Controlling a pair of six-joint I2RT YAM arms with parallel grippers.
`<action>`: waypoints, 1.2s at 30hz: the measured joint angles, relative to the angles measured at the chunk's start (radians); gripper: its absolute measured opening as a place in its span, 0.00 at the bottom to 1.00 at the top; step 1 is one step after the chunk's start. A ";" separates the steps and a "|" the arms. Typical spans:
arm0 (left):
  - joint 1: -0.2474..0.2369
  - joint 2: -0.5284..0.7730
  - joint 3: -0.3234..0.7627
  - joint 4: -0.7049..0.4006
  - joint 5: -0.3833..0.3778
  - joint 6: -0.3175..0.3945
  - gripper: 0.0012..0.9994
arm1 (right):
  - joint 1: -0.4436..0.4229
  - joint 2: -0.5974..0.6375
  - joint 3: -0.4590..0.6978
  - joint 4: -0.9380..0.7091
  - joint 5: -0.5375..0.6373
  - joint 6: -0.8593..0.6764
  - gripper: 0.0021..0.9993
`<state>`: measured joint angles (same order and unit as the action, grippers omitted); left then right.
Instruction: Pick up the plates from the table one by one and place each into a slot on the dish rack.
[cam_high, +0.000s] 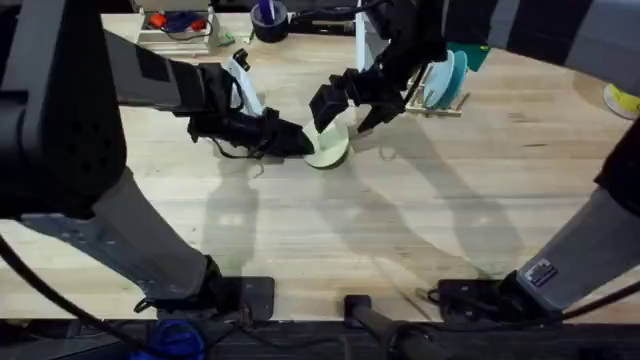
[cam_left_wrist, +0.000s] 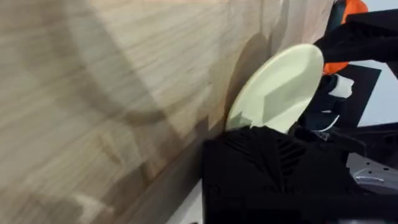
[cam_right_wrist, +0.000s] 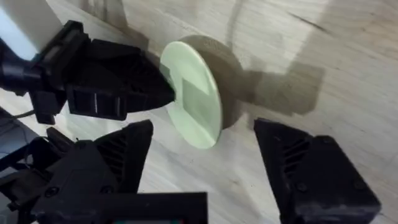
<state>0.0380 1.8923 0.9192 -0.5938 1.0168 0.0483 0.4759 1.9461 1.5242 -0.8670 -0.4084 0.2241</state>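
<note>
Handover step: left gripper (cam_high: 300, 140) holds the cream plate (cam_high: 328, 150) on edge, center frame, just above the counter (cam_high: 400, 230). Right gripper (cam_high: 345, 108) spread wide around it; next must clamp, then carry to dish rack (cam_high: 440, 98) upper right

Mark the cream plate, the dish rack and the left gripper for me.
cream plate (cam_right_wrist: 194, 93), right wrist view, middle of its face.
dish rack (cam_high: 447, 103), overhead view, wooden base rail.
left gripper (cam_high: 300, 143), overhead view, fingertips at the plate's edge.
</note>
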 joint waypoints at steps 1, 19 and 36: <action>0.000 0.000 0.000 0.000 0.000 0.000 0.04 | 0.000 0.000 0.000 0.000 0.000 0.000 0.98; 0.000 0.000 0.000 0.000 0.000 0.000 0.04 | 0.006 0.000 0.000 0.007 0.000 -0.011 0.99; 0.000 0.000 0.000 0.000 0.000 0.000 0.04 | 0.031 0.071 0.000 0.054 0.000 -0.011 0.98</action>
<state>0.0380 1.8927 0.9192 -0.5938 1.0168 0.0482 0.5068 2.0171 1.5238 -0.8131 -0.4084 0.2127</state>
